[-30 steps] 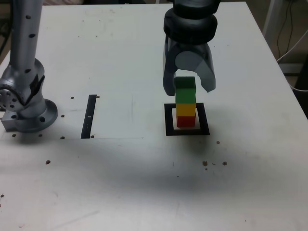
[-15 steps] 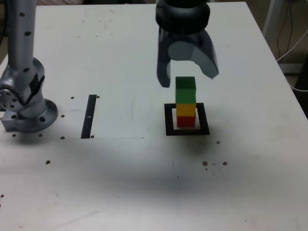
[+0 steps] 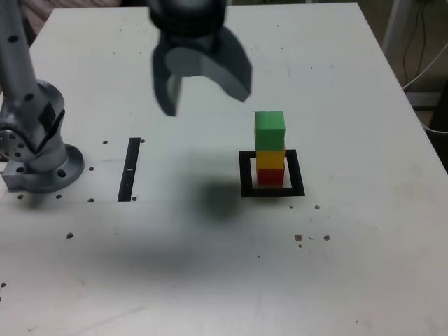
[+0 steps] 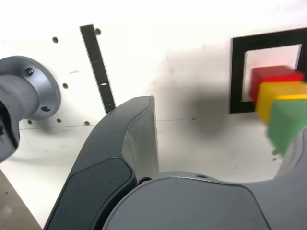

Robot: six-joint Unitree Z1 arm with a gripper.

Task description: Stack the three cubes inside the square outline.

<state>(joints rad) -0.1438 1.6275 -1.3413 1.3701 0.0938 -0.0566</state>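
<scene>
On my screen the wide white matte tabletop (image 3: 350,266) fills the exterior view, speckled with small dark holes. At that view's left stands the silver-grey metal arm base (image 3: 38,150), and up high hangs the dark grey gripper (image 3: 203,94), its two curved jaws spread wide with nothing between them, well apart from the stack and to its left in that view. The only holder I can see is the thick black square outline with a white centre (image 3: 246,175), slightly wider than one cube; inside it sits the whole stack. Beside it, toward the exterior view's left, lies a thin straight black strip (image 3: 130,169). The cubes are equal in size, plain and matte: the green cube (image 3: 269,131) on top, the yellow cube (image 3: 270,159) under it, the red cube (image 3: 270,176) at the bottom on the white centre. The tower stands upright, its faces nearly flush, and the wrist view shows the same order.
</scene>
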